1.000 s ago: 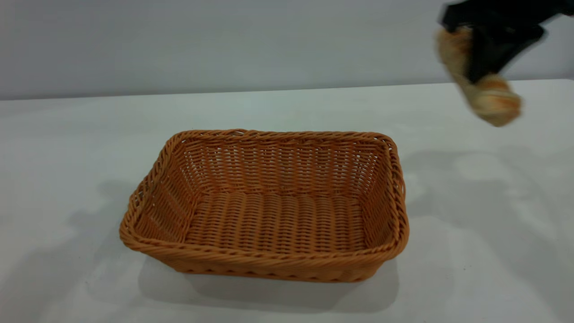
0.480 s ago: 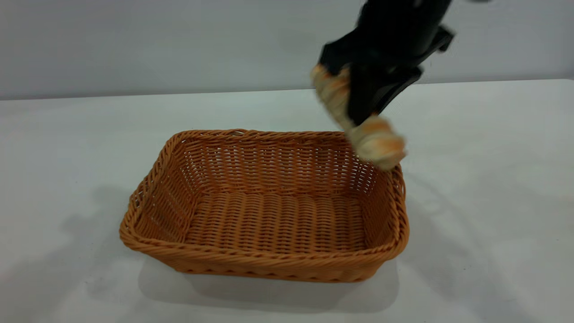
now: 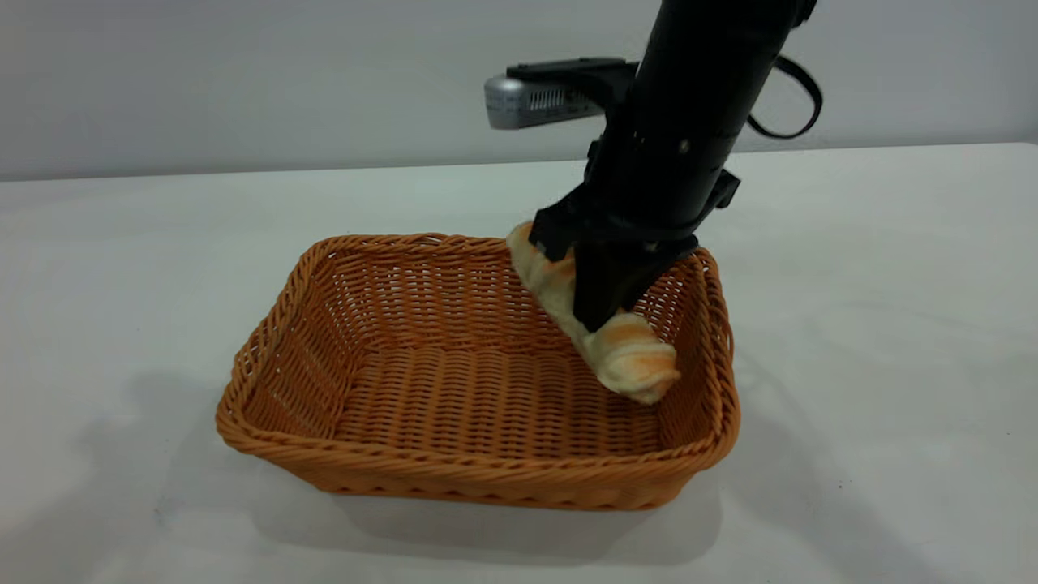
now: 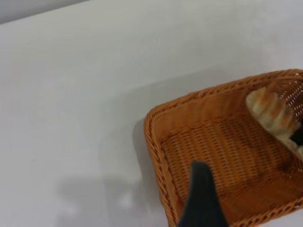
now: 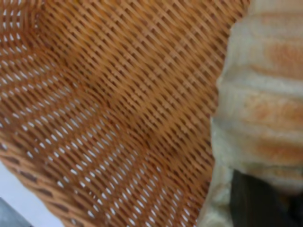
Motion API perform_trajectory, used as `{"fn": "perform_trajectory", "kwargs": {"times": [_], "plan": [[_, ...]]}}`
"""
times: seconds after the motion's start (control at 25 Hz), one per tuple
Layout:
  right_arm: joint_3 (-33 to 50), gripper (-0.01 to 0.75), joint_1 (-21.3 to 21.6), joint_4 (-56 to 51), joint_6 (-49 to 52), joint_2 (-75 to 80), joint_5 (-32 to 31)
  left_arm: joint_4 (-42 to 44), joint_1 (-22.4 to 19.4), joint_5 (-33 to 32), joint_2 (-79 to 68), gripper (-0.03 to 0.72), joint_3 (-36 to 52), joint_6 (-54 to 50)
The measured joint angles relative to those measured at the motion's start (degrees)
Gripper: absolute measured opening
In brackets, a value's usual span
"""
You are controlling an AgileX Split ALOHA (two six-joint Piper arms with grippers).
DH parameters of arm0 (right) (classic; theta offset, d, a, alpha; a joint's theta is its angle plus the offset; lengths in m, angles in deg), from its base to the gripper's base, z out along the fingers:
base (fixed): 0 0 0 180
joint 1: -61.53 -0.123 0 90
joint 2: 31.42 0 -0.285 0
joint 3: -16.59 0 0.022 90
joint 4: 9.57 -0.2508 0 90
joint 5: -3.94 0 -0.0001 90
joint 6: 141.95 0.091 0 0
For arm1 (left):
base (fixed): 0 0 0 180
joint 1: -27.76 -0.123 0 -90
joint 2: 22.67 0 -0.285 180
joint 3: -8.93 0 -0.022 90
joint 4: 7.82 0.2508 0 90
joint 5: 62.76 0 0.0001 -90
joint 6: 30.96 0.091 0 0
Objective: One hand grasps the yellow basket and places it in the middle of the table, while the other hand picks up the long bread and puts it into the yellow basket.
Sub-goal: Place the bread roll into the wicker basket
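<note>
With the yellow basket point(image 3: 478, 381) already set on the table point(image 3: 876, 341), the right gripper point(image 3: 604, 304) clamps the long bread point(image 3: 624, 353) tilted inside the basket's right end, leaving only release; the left gripper's state cannot be told.

From my exterior view, the right end effector point(image 3: 604, 312) covers the middle of the long bread point(image 3: 628, 357), and I can't tell whether its low end touches the floor of the yellow basket point(image 3: 478, 478). My left wrist view cuts the basket and the loaf point(image 4: 272, 113) off at the frame edge. Only one dark finger point(image 4: 202, 198) of the left end effector shows there, so its state is unreadable. The right wrist view is blurred, the loaf point(image 5: 265, 104) cropped.
</note>
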Motion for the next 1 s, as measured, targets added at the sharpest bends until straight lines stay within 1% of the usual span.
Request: {"fn": "perform_trajectory", "kwargs": {"times": [0.2,0.28,0.36,0.52,0.68,0.84,1.0], "plan": [[0.0,0.403,0.0,-0.54,-0.74,0.67,1.81,0.3,0.0,-0.83,2.21,0.584,2.03,0.0],[0.0,0.481,0.0,-0.89,-0.74,0.67,1.92,0.66,0.0,-0.94,3.42,0.584,3.37,0.0],[0.0,0.538,0.0,-1.01,-1.03,0.67,1.86,1.23,0.0,-1.03,4.85,0.584,4.87,0.0],[0.0,0.566,0.0,-1.01,-2.22,0.11,1.31,1.61,0.0,-0.98,9.41,0.584,8.18,0.0],[0.0,0.567,0.0,-0.56,-2.96,-2.69,1.25,2.01,0.0,-1.03,15.17,0.584,11.59,0.0],[0.0,0.567,0.0,1.69,-3.08,-6.78,1.09,2.92,0.0,-1.09,21.94,0.584,15.97,0.0],[0.0,0.567,0.26,4.86,-1.57,-11.91,-0.35,4.17,0.0,-1.33,28.82,0.584,21.11,0.0]]}}
